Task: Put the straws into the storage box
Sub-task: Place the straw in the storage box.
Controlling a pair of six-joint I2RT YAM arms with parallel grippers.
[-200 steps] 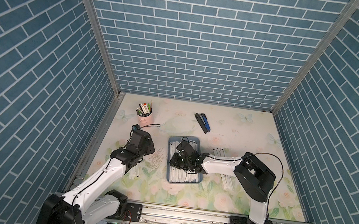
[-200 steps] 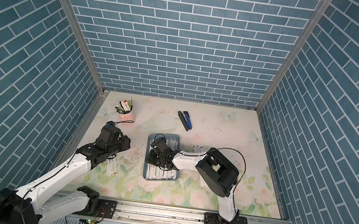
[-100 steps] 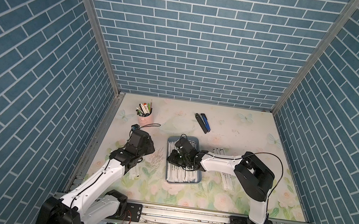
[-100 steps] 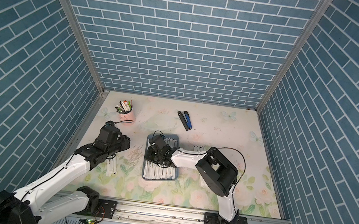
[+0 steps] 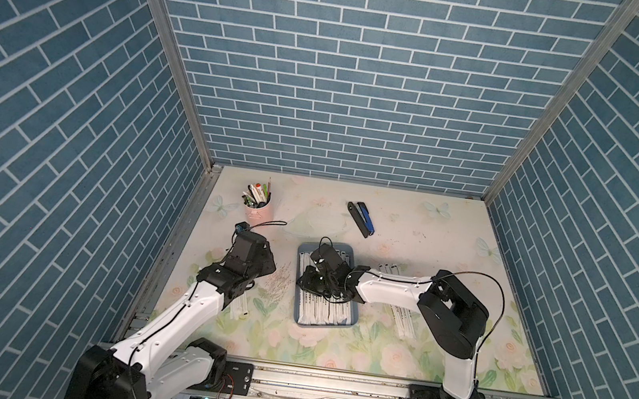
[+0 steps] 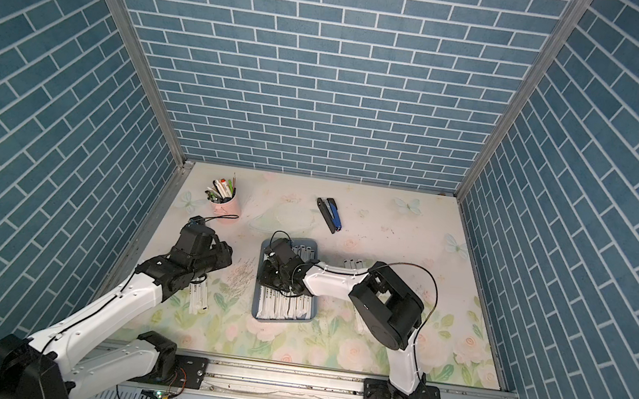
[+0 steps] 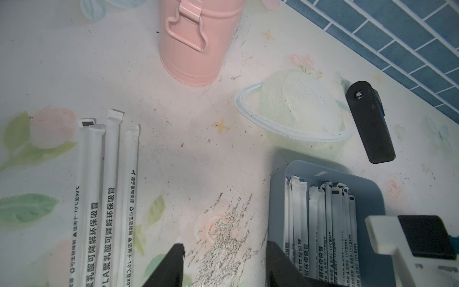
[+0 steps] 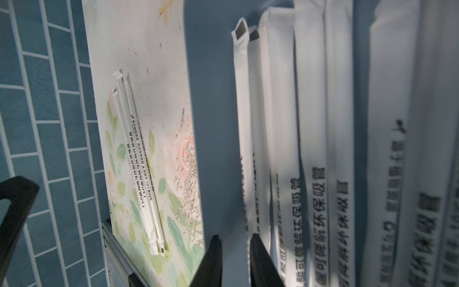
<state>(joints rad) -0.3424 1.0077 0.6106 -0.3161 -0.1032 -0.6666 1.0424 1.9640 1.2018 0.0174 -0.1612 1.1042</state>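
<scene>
Blue-grey shallow plastic storage box (image 7: 278, 198) near the centre of the floral tabletop (image 5: 430, 240), lined with white paper-wrapped straws (image 8: 310, 124). Your right claw (image 8: 234, 238) sits low over them, jaws narrowly apart astride one wrapper's edge. Your left claw (image 7: 224, 248) stands wide and empty. Loose straws (image 7: 109, 174) lie toward the left edge, and more straws (image 5: 402, 322) lie right of the box.

Soft even light, blurry near straws (image 8: 387, 198)
</scene>
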